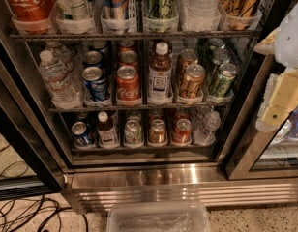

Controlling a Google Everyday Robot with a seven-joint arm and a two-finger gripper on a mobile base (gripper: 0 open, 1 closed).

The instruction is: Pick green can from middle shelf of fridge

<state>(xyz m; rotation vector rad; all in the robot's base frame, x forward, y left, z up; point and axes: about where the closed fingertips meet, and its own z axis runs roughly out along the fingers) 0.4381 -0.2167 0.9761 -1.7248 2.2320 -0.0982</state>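
Observation:
The fridge [154,178] stands open in front of me, with a steel frame and base grille. The middle shelf [139,108] is a dark wire rack with clear lane trays. In its rightmost lane stands a row of green cans; the front green can [222,79] is upright with a silver top, and two more stand behind it. My gripper [274,111], white and cream, hangs at the right edge of the view, outside the fridge and to the right of the green cans, a little lower than them. It holds nothing that I can see.
On the middle shelf, from the left, stand water bottles [56,79], blue cans [96,83], red cans [128,84], a tea bottle [160,74] and gold-brown cans [191,83]. The glass door [258,149] stands open at the left. A clear bin [158,219] and cables [23,216] lie on the floor.

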